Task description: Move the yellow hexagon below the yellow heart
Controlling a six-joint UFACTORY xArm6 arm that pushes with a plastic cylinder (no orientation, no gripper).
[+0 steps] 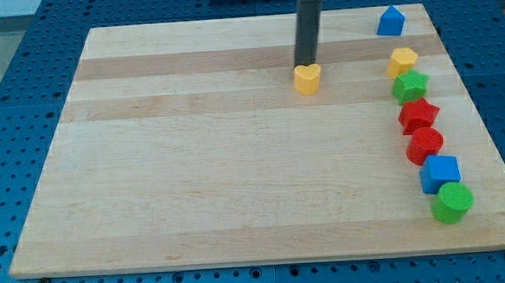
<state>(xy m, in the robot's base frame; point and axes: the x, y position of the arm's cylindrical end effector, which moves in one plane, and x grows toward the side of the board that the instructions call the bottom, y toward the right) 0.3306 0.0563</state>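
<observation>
No claw on this arm, only a straight dark rod, so nothing to open or shut and nothing held; my tip (306,65) sits upper centre of the frame, touching or just above the top edge of the yellow heart (307,78). Matte, plastic-looking heart, lobed top and flat sides, alone on bare wood. Well apart, toward the upper right, the yellow hexagon (402,62): squat, faceted, same matte yellow, heading a curving column down the right side. Just below it and touching, a green star (411,85), then a red star (418,115), a rounder red block (424,145) of unclear shape, a blue cube (440,173) and a green cylinder (452,202). Higher up, near the top right corner, a blue block (391,21) with a peaked top, standing by itself. Pale, smooth wooden counter (193,162) with faint lengthwise bands of grain, resting on a blue perforated base (8,111). By the look of it, task barely begun: hexagon not yet pushed leftward and down to a spot below the heart.
</observation>
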